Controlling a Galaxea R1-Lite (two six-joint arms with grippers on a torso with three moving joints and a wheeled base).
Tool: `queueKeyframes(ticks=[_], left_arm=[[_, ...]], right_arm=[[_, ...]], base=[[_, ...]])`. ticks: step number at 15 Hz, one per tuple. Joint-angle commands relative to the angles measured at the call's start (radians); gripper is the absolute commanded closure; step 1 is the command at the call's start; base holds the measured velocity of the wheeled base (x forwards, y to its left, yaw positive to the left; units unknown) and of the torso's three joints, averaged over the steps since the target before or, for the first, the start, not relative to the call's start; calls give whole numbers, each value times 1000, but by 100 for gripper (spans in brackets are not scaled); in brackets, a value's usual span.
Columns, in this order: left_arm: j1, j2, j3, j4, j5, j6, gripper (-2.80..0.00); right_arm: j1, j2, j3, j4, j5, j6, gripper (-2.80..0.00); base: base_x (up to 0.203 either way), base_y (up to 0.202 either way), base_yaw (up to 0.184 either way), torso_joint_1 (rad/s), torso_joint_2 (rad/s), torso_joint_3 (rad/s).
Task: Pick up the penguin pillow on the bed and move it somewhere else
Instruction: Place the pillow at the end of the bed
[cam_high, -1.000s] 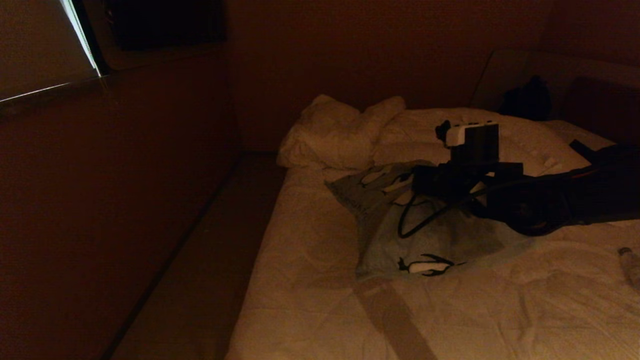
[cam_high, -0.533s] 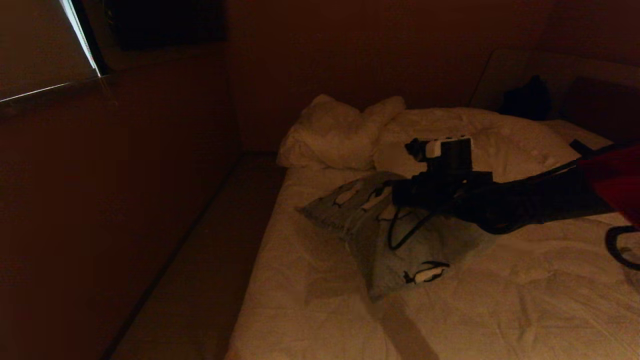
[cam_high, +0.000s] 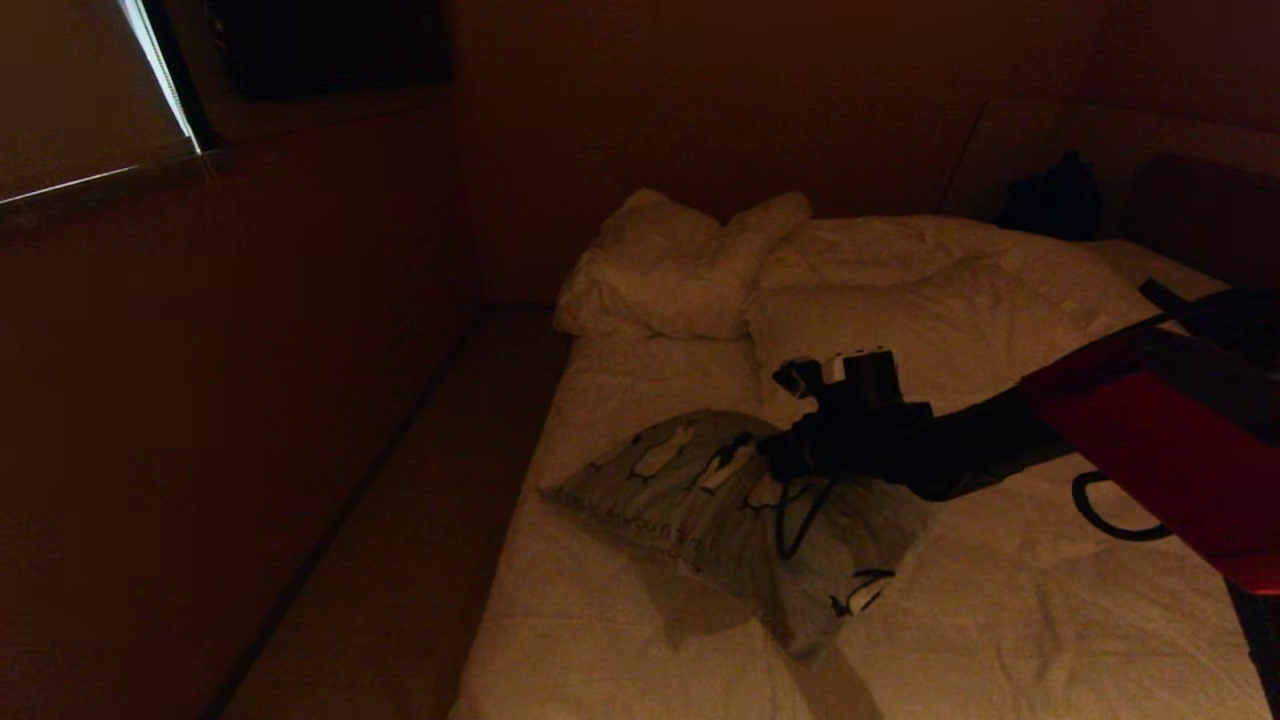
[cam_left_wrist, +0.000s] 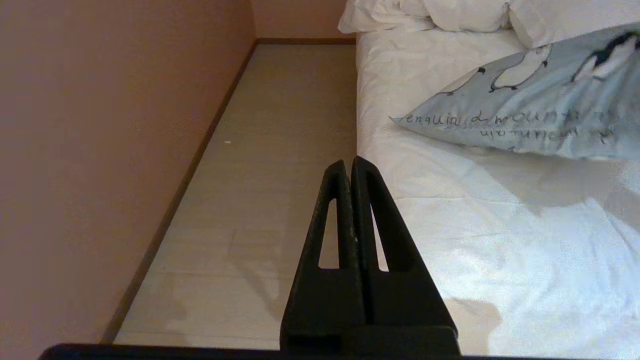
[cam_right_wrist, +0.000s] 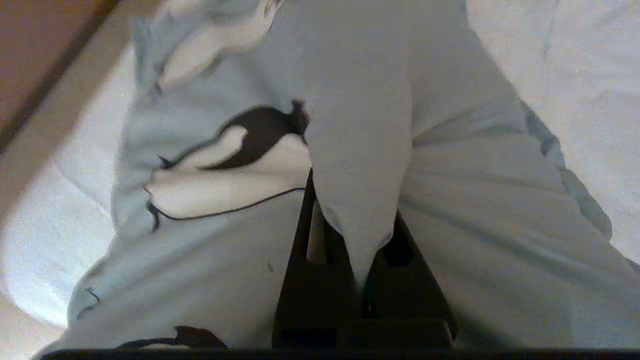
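This is a bedroom, dimly lit. A wide bed (cam_high: 1000, 610) with a rumpled cream-white duvet fills the right of the room, plain white pillows (cam_high: 680, 265) heaped at its far edge against a low padded headboard (cam_high: 1050, 140). A printed penguin pillow (cam_high: 700, 490) hangs from my right gripper near the bed's left edge. A strip of pale wooden floor (cam_left_wrist: 280, 150) runs between that edge and a bare wall (cam_left_wrist: 100, 125) with a dark skirting board.
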Motion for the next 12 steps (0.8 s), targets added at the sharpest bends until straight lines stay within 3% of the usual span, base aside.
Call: queueKeyframes(ticks=[1,5,12], left_arm=[[1,0,0,0,0,-1,0],[0,-1,0,0,0,0,0],[0,-1,0,0,0,-1,0]], right_arm=[[-5,25,3,-1,60,-31,-280],[-5,-14,9,1,50,-35,-280],[-46,-301,123,-1,59,-29,-280]], base=[[0,0,0,0,0,0],[0,0,0,0,0,0],[0,0,0,0,0,0]])
